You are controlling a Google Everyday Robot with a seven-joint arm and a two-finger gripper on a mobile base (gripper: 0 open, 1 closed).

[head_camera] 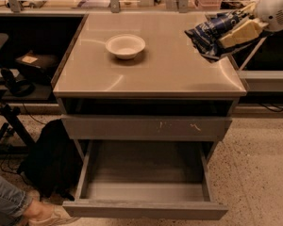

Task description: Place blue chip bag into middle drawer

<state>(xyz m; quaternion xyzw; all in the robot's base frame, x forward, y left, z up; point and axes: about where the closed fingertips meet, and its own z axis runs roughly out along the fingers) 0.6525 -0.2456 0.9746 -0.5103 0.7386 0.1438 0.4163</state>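
At the bottom of the frame the drawer (146, 192) stood pulled well out. Its plain front panel was nearest us, and nothing lay on its smooth grey floor. At the lower left we saw a shoe (42, 215) and a leg in jeans, and next to them a backpack (49, 161) slumped on the floor beside the cabinet.

Just above the drawer sat the scratched front (146, 127), closed, with a dark gap between it and the table (170, 74). Left of centre on the table a bowl (125, 45) stood upright, well apart from everything else.

At the upper right the bag (210, 32) hung over the table's right edge, lifted clear of the surface as far as we could tell. The gripper (228, 36) had it from the right side. Its pale fingers (243, 30) were pinching the foil, and the crumpled bulk of the bag bunched out to the left of them.

We judged the bag to be light and soft, so it would sag and sway rather than hold its shape. The glossy foil looked slippery, so we thought a pinch on a bunched fold or on the sealed edge would hold better than one across the puffed middle. The chips inside would crush under a hard squeeze. The drawer looked wide enough to take the bag lying flat, provided the bag went in low and forward of the scratched front.
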